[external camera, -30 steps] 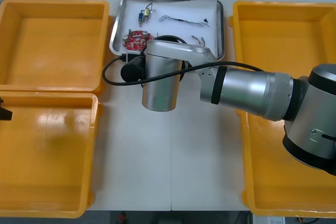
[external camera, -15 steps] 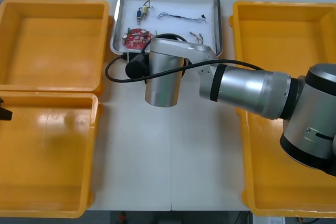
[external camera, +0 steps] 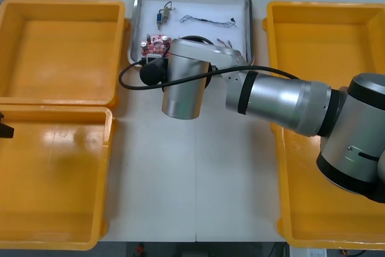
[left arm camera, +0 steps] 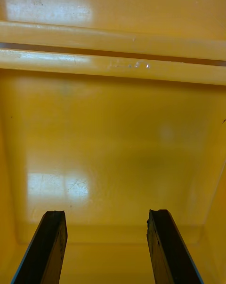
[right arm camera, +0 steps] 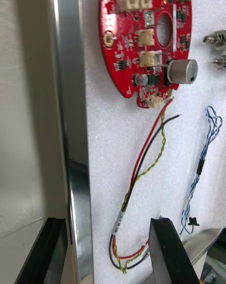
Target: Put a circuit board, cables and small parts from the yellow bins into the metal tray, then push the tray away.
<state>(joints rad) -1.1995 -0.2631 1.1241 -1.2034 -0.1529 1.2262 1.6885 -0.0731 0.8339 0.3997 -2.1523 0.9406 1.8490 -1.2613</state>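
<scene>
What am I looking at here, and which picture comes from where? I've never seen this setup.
This is a two-armed robot at a light table. One picture looks down from above the arms; the other two come from a camera on each wrist, with that hand's two black fingers in the foreground. Four yellow bins flank a metal tray holding a red circuit board, a red and yellow cable, a blue and white cable and small metal parts. The right hand is open, straddling the tray's rim, holding nothing. The left hand is open over a bin.
</scene>
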